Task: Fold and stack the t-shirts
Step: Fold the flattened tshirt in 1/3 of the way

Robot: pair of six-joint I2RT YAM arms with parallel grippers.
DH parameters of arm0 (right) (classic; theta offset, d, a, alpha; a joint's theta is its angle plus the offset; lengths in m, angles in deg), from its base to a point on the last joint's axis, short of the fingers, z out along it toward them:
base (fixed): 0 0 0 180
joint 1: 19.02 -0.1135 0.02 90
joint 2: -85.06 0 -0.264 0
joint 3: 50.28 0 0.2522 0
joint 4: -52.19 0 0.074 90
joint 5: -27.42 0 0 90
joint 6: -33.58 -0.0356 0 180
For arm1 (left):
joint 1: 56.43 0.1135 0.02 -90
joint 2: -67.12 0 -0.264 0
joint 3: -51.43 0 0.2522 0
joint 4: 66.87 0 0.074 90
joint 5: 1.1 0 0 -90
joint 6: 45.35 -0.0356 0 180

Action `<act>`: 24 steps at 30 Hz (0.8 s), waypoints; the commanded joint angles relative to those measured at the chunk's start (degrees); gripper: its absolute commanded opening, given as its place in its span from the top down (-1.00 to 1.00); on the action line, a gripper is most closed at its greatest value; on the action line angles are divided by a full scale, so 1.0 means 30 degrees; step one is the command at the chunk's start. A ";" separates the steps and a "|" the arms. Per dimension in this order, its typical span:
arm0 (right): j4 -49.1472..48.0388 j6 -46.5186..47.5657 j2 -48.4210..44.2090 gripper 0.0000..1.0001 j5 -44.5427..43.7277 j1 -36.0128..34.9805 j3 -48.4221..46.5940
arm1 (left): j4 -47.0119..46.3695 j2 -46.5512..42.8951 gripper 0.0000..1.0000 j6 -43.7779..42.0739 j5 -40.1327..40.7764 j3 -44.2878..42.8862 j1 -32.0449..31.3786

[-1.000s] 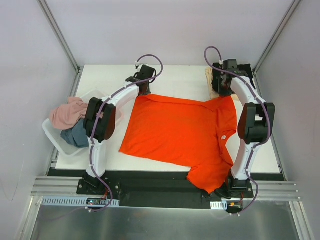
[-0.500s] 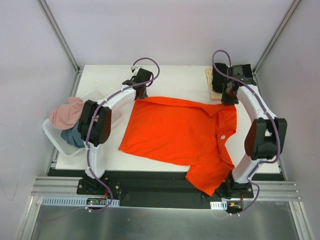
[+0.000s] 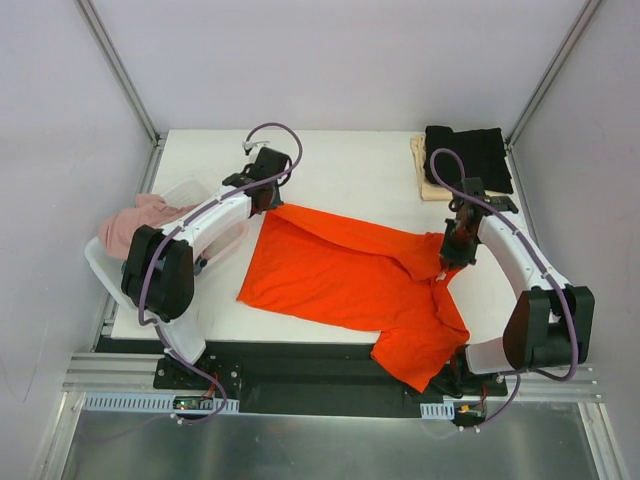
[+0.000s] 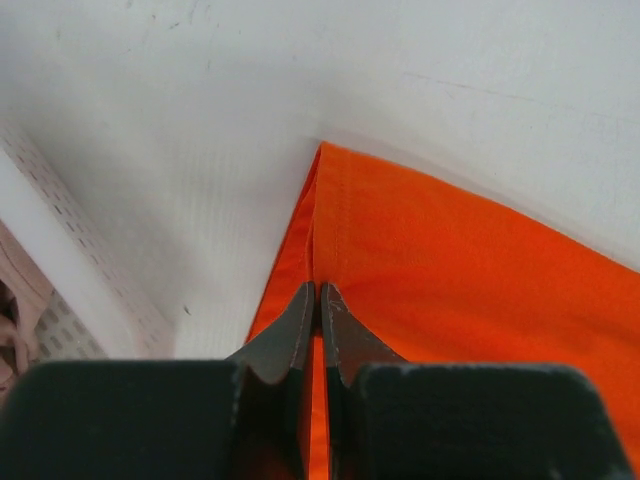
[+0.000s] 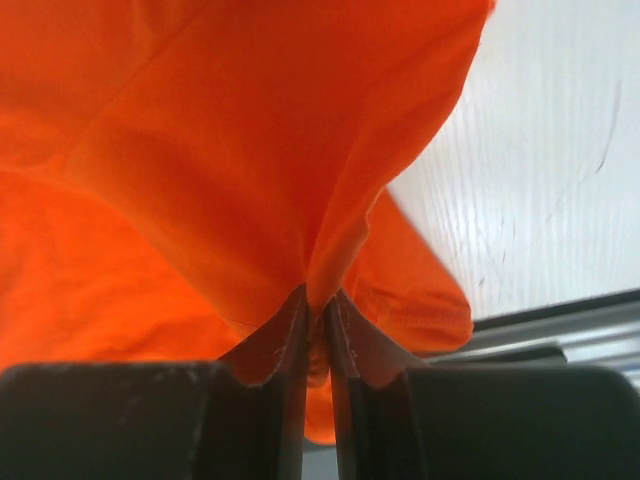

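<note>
I have both claws clamped on orange t-shirt: left gripper at 10 o'clock corner, right gripper at 3, probably shoulder. Shirt on table, long axis 9-to-3, body trailing toward 6.

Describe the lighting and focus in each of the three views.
Top external: even, diffuse light, only faint shadows on the table, everything sharp. Left wrist: the left gripper is dark and blurred near the lens, while the orange t-shirt looks smooth, with a faint hem seam. Right wrist: the right gripper is soft too, saturated orange fills most of the frame, and the folds are shaded.
</note>
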 commanded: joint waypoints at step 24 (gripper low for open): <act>-0.0685 -0.0073 0.0432 -0.71 -0.1064 0.4743 0.0265 | 0.2084 0.1458 -0.99 0.0180 -0.1960 -0.2644 -0.3141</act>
